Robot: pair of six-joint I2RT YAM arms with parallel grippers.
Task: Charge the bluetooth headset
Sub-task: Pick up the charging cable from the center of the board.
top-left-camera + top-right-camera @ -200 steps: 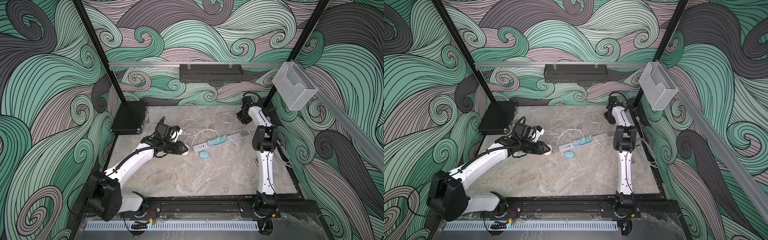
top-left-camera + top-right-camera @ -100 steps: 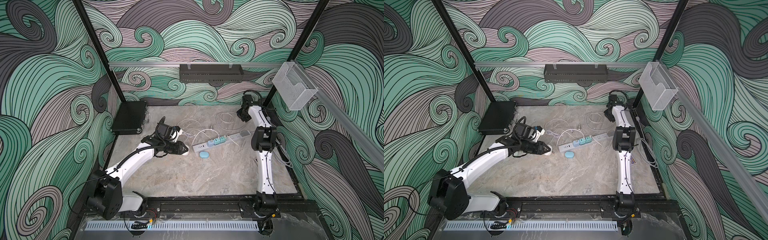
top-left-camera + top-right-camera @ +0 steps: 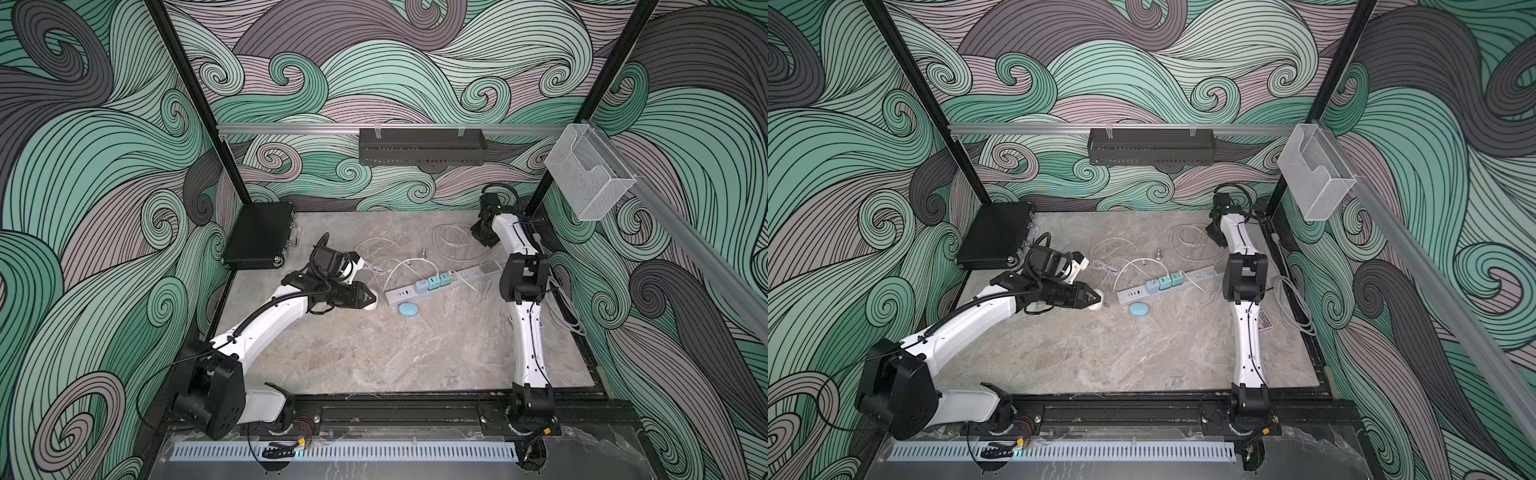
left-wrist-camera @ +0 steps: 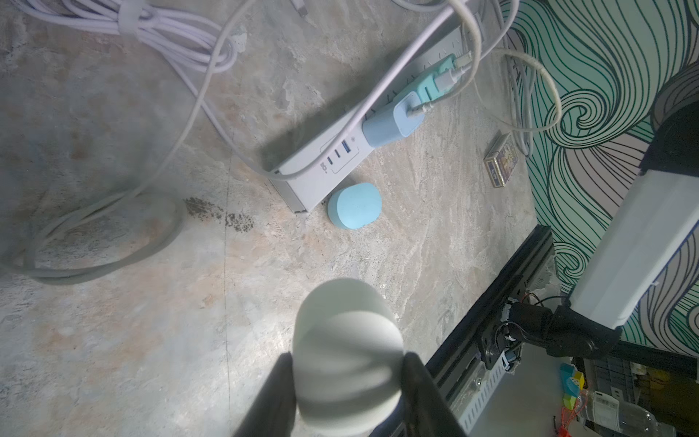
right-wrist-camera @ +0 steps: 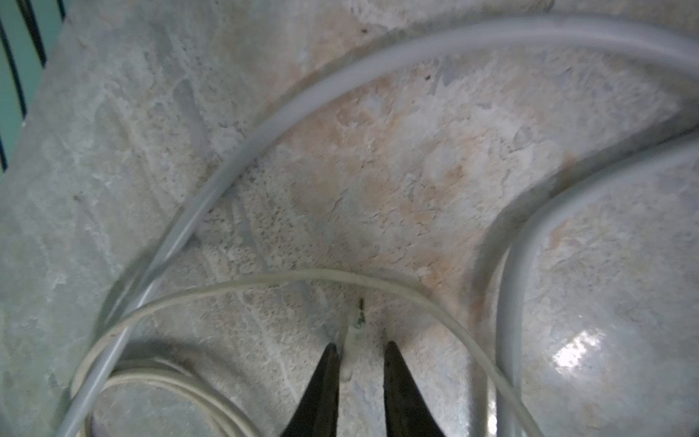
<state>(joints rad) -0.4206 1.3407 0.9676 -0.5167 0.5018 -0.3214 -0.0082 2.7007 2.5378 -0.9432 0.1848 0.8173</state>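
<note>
**Inside swirl-papered walls, on a marbled bench**

A grey power strip is lying aslant mid-bench. The left tool is gripping the white headset case near the strip's end. The right tool, narrowly parted, is straddling a cable plug without clamping.

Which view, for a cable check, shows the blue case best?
Left wrist: the blue case shows large and sharp beside the power strip, no cable visibly attached. Both top views show it tiny; right wrist misses it.
</note>
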